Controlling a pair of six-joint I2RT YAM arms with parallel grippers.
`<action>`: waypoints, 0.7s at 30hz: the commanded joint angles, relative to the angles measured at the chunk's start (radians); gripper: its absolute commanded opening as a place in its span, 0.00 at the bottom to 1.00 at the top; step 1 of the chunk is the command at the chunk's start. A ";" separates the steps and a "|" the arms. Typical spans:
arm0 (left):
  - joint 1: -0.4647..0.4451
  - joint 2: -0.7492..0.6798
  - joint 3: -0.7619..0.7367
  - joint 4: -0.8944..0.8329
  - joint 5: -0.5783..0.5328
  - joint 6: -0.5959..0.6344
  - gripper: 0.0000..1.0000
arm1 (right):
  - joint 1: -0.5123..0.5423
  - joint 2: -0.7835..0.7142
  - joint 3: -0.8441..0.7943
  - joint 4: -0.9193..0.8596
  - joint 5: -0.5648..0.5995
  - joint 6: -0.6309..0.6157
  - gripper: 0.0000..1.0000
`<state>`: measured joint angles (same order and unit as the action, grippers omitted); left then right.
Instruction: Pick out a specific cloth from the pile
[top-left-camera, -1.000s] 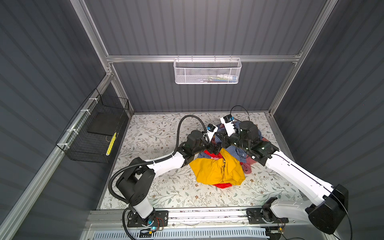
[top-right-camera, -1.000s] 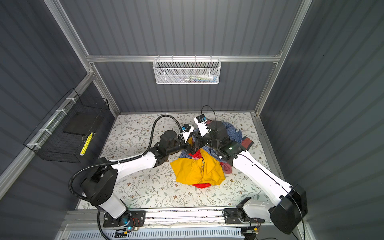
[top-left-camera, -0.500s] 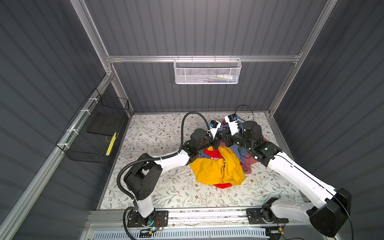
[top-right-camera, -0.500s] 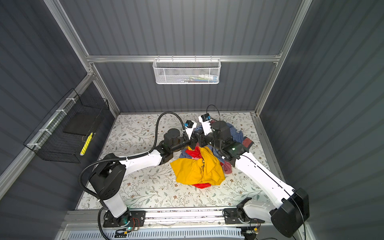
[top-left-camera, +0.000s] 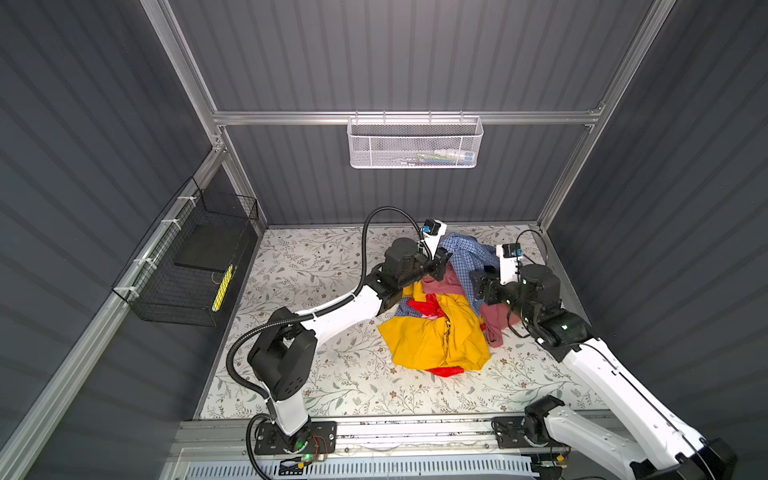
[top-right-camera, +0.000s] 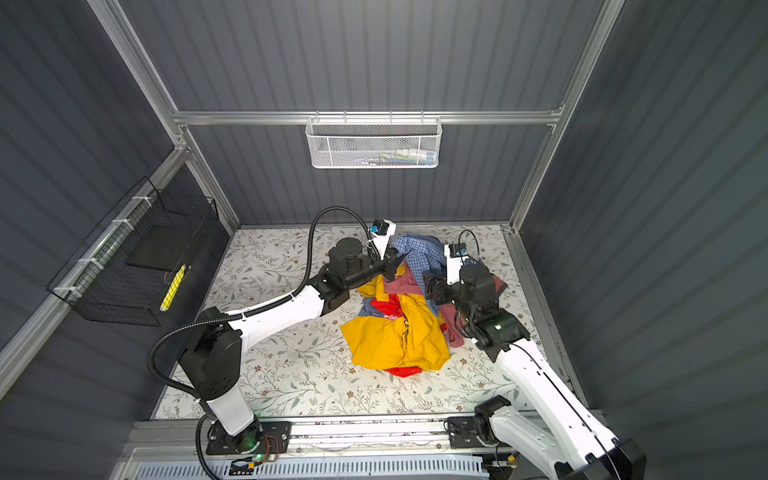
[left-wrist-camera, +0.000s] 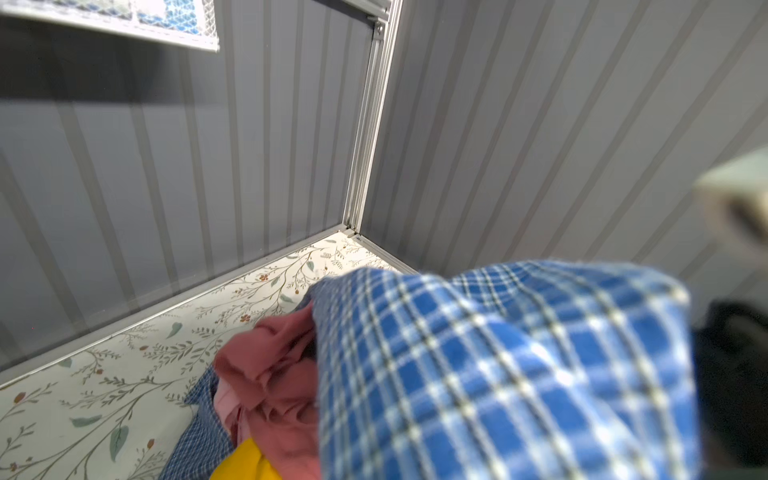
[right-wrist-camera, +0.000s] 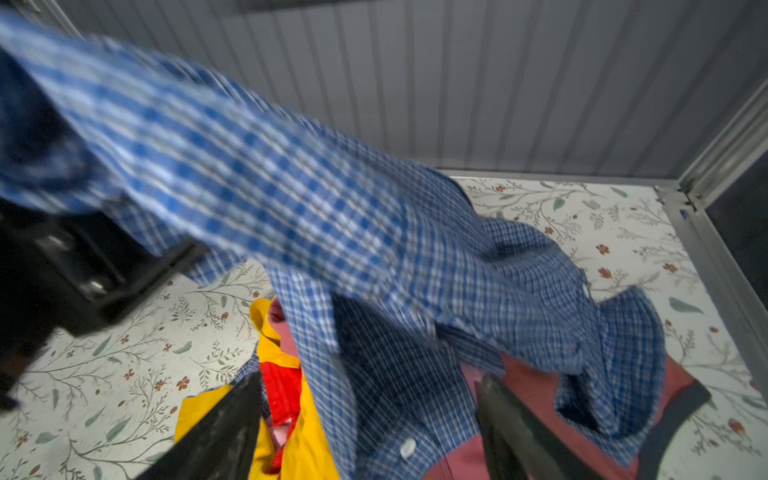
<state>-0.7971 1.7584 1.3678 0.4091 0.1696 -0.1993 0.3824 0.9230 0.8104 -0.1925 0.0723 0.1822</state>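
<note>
So the floral-print table (top-left-camera: 316, 374) has the pile (top-left-camera: 451, 320) sitting toward the far right corner, and the cloth (top-left-camera: 469, 257), the blue-and-white checked shirt, is on the far side of that heap. It's half up in the air: one end is hoisted off the pile, while the rest trails down over the other clothes.

The yellow garment (top-right-camera: 390, 340) is the biggest thing in the heap, spread across the near side. The dusty-rose garment (left-wrist-camera: 274, 374) is bunched right under the lifted shirt, and a red garment (top-left-camera: 424, 305) pokes out between them.

The left gripper (top-left-camera: 440, 266) is pinched tight on the raised end of the cloth. Its wrist view has checked fabric over the grip, so I can't see how deep the bite is. The right gripper (right-wrist-camera: 370, 432) has its jaws spread wide with nothing held. The shirt front just hangs between its fingers (right-wrist-camera: 224, 428), a small white button (right-wrist-camera: 407, 446) sitting right there.

What I'd worry about:
- It's a one-point hold on thin woven fabric. If the bite is shallow, a hard pull could slide it right out.
- The low end of the shirt is draped into the rose and yellow stuff, so lifting may drag those along instead of separating cleanly.
- The fabric between the right's spread fingers could snag on one as the shirt goes up.
</note>
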 joint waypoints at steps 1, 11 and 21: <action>0.003 -0.008 0.121 -0.032 0.027 -0.019 0.00 | -0.021 -0.021 -0.069 0.051 0.017 0.040 0.82; 0.003 0.043 0.289 -0.105 0.105 -0.022 0.00 | -0.068 -0.059 -0.189 0.175 0.085 -0.003 0.99; 0.003 0.102 0.412 -0.149 0.232 -0.076 0.00 | -0.096 -0.143 -0.211 0.345 0.014 -0.221 0.99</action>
<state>-0.7971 1.8580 1.7203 0.2367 0.3267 -0.2405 0.2886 0.8154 0.6121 0.0460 0.1120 0.0692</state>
